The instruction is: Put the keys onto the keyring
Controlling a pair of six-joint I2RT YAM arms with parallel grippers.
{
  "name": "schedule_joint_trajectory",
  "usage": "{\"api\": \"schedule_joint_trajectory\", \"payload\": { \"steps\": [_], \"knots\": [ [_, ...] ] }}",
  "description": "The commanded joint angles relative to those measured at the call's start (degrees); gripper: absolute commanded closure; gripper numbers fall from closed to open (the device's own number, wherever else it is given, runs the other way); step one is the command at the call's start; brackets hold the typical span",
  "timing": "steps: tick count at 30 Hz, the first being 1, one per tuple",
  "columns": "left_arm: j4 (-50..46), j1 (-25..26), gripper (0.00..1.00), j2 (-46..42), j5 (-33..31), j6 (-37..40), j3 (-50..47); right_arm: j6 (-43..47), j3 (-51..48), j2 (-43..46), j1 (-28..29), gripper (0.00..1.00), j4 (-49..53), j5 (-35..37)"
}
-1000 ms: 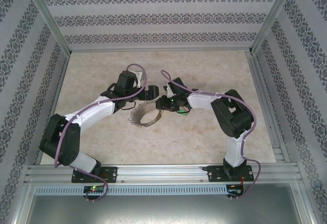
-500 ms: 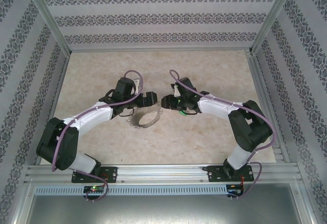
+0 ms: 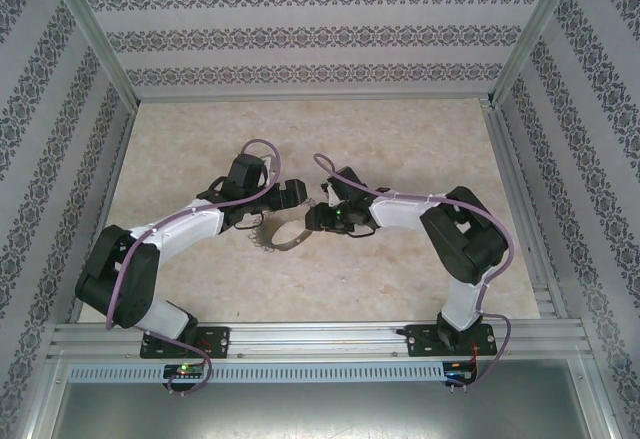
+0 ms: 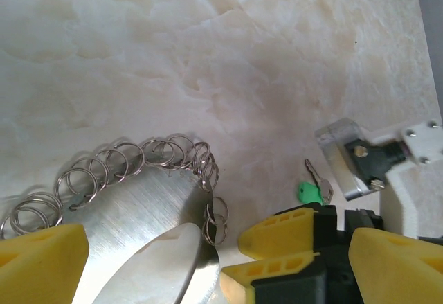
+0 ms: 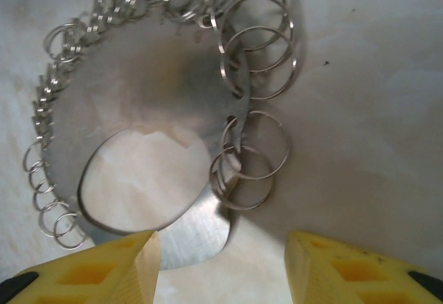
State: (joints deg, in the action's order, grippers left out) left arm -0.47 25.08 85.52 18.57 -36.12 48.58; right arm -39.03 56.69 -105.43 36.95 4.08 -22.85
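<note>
The keyring (image 3: 283, 236) lies on the tabletop (image 3: 400, 289) at centre frame, between both tools; the left tool (image 3: 292, 195) is released, its fingers (image 4: 41, 262) wide astride the ring; the right tool (image 3: 312, 218) stands parted over the ring's edge, grasping nothing; 1 green key (image 4: 309, 192) lies just beside it, right of centre.

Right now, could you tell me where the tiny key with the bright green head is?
In the left wrist view, the tiny green-headed key is right of centre, just right of the silvery metal keyring and apart from it.
</note>
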Motion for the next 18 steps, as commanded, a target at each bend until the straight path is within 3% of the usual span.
{"api": "schedule_joint_trajectory", "payload": {
  "steps": [1, 18],
  "knots": [
    [2.0, 0.4, 0.03, -1.1, -2.4, 0.4, 0.9, -0.5, 2.8, -2.4, 0.1, 0.48, -0.9, -0.4],
    [2.0, 0.4, 0.03, -3.2, -3.3, 2.5, -0.8, 1.6, 17.5, -9.9, -2.5, 0.49, 4.2, -2.3]
  ]
}}
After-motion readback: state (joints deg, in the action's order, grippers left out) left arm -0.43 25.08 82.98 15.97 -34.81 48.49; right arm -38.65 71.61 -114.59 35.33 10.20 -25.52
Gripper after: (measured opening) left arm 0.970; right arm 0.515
